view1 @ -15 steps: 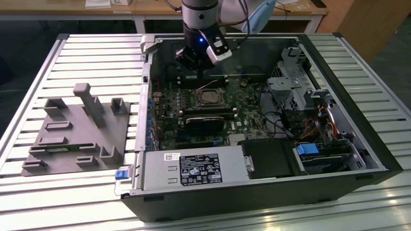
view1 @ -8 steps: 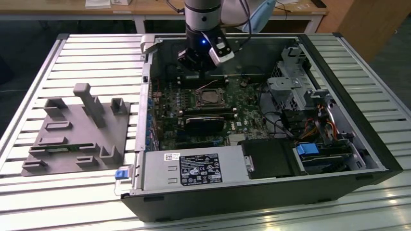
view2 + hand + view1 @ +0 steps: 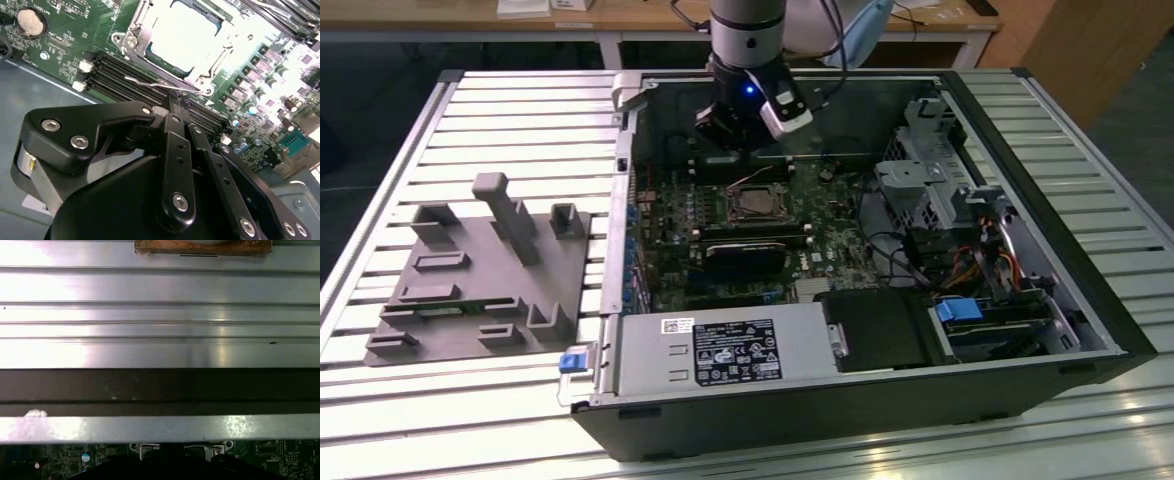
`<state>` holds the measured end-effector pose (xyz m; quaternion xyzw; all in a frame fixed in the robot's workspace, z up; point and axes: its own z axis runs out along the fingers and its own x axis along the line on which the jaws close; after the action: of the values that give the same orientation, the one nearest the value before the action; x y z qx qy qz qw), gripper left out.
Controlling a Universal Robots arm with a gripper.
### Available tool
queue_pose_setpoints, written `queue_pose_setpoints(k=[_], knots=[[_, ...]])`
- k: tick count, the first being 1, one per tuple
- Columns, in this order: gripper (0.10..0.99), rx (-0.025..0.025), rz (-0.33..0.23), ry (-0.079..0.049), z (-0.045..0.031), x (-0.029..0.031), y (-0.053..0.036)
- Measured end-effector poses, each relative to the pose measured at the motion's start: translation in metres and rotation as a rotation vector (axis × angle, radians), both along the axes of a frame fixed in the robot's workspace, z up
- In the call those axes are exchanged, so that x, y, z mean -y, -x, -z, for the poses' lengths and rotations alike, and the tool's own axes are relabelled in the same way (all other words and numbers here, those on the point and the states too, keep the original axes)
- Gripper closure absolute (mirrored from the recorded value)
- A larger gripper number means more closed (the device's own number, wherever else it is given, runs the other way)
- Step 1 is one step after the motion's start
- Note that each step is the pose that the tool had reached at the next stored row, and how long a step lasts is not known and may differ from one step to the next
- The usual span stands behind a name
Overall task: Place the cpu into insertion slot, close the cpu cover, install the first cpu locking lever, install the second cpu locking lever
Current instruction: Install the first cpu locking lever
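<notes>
Silver cover (image 3: 187, 42) is down flat over the slot (image 3: 755, 206), and the chip's (image 3: 186, 31) pale face shows through its window in the second wrist view, washed out by glare. In the exterior view the slot sits mid-board on the green motherboard (image 3: 674, 215) inside the open computer case (image 3: 1067, 290), just beyond the black heatsink block (image 3: 744, 255).

My gripper (image 3: 171, 102) is low over the board on the far side of the slot. Black fingers (image 3: 175, 145) are drawn together to a narrow tip. That tip sits right at a thin wire lever (image 3: 165, 86) running along the far edge of the cover frame, beside the black memory slots (image 3: 125, 75). Can't tell whether I'm touching the lever or just above it. Nothing visibly clamped between the fingers.

First wrist view: ribbed metal table (image 3: 160, 315) and the dark case wall (image 3: 160, 387), with a strip of board and cover frame at the edge.

Grey fixture tray (image 3: 480, 270) sits on the table at the exterior view's left, close beside the case.
</notes>
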<state>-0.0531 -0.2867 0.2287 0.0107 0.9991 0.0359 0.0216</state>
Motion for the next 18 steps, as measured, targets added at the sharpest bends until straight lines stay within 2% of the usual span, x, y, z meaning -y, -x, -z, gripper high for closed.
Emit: queue_pose_setpoints(k=[2,9,18], knots=[[0.98,0.0001,-0.046,0.0,0.0013,0.0,-0.0005],[0.98,0.0,-0.047,0.0,0.0032,-0.0008,-0.0075],[0.98,0.0,-0.047,0.0,0.0065,-0.001,-0.0108]])
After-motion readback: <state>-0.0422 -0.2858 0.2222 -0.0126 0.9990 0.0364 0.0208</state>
